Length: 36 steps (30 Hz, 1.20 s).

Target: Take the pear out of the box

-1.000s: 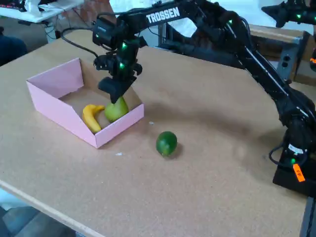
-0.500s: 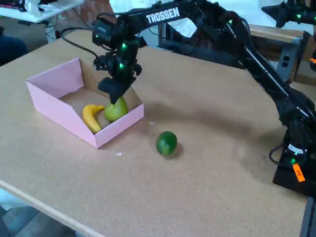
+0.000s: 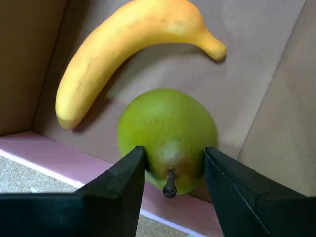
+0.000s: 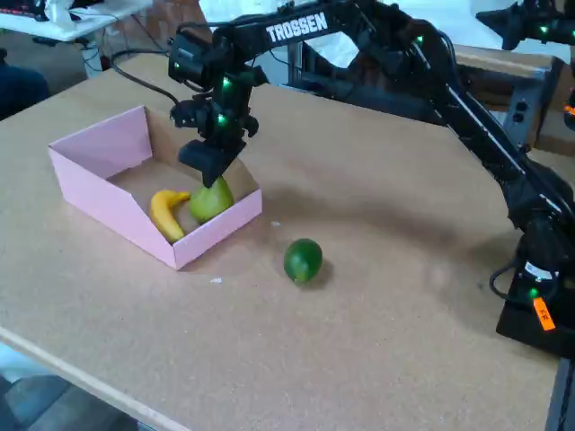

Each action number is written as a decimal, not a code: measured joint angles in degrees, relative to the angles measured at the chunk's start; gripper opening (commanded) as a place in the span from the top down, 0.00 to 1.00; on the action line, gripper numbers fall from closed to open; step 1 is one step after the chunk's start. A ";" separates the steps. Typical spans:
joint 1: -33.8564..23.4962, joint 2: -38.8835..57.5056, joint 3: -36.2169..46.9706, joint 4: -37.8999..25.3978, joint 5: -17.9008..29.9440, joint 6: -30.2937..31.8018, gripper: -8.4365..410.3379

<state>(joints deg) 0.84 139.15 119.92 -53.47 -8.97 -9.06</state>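
A yellow-green pear (image 3: 167, 133), yellow banana (image 3: 123, 47), pink box (image 4: 108, 202) with brown inside, and black fingers (image 3: 118, 195).

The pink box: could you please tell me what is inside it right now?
The box holds a banana and the pear. The gripper hides the pear's narrow top in the fixed view.

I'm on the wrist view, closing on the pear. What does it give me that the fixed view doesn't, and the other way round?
Wrist only: the pear's dark stem between the jaws, which flank its narrow top.

Fixed only: the whole arm, the round green fruit on the table outside the box, and the box's full outline.

Both: the pear, the banana beside it, the pink box and the gripper.
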 measured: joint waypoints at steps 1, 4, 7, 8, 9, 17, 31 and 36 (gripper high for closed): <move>-0.02 0.00 0.00 -0.02 0.00 0.00 0.76; -0.02 0.00 0.00 0.00 0.04 -0.02 0.76; -0.02 0.00 0.00 -0.13 0.02 0.11 0.76; -0.02 -0.02 0.00 -0.15 0.02 0.17 0.76; 0.00 -0.02 0.00 -0.15 0.04 0.22 0.76; 0.02 -0.48 0.00 -1.11 0.07 0.37 0.81; 0.11 -1.79 -0.02 -1.97 0.50 0.35 0.91; 0.13 -3.06 -0.02 -2.16 0.87 0.35 0.91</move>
<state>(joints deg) 0.97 136.09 119.90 -55.64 -8.10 -8.71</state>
